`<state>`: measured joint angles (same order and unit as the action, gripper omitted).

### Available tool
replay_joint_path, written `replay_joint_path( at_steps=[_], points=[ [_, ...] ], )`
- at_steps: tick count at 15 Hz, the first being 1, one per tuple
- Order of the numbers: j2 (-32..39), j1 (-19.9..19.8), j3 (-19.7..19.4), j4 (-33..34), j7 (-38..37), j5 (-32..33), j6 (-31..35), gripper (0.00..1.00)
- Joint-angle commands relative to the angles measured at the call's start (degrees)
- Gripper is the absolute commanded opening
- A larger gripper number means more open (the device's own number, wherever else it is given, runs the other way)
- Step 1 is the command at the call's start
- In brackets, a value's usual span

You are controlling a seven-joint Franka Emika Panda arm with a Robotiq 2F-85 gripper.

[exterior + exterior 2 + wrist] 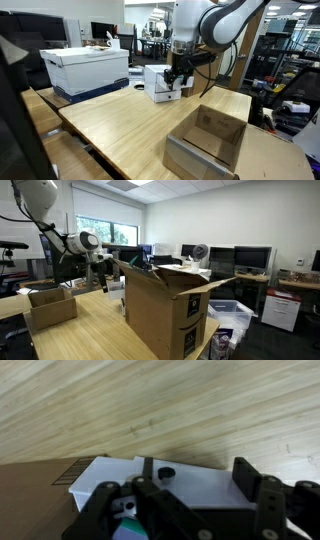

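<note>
Your gripper (178, 78) is at the open drawer of the white box (153, 82) at the far side of the wooden table (120, 130), fingers spread, nothing visibly gripped. Risk: descend off-centre & a finger clips the drawer or its small dark piece (165, 472), shoving the box twd the edge.

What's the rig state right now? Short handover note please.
Gripper: open, at the open drawer of the small white box, no grip visible.
Things: white box stands at the far side of the wooden table; open cardboard box near the front, apart from it.
Done: gripper is positioned at the white box.
Left: small bluish item by the fingers in the wrist view is too blurred to identify; check before moving.
</note>
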<state>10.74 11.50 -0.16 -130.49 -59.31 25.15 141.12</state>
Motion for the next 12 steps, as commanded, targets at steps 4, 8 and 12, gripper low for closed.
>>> replay_joint_path(
  at_steps=[4,8,12],
  points=[
    [1.43,0.29,-1.77,0.20,-6.96,7.30,7.04,1.00],
    [2.19,0.60,-2.94,0.27,-11.34,11.15,10.44,1.00],
    [2.86,0.28,-3.42,0.49,-14.07,13.79,11.44,1.00]
  ],
)
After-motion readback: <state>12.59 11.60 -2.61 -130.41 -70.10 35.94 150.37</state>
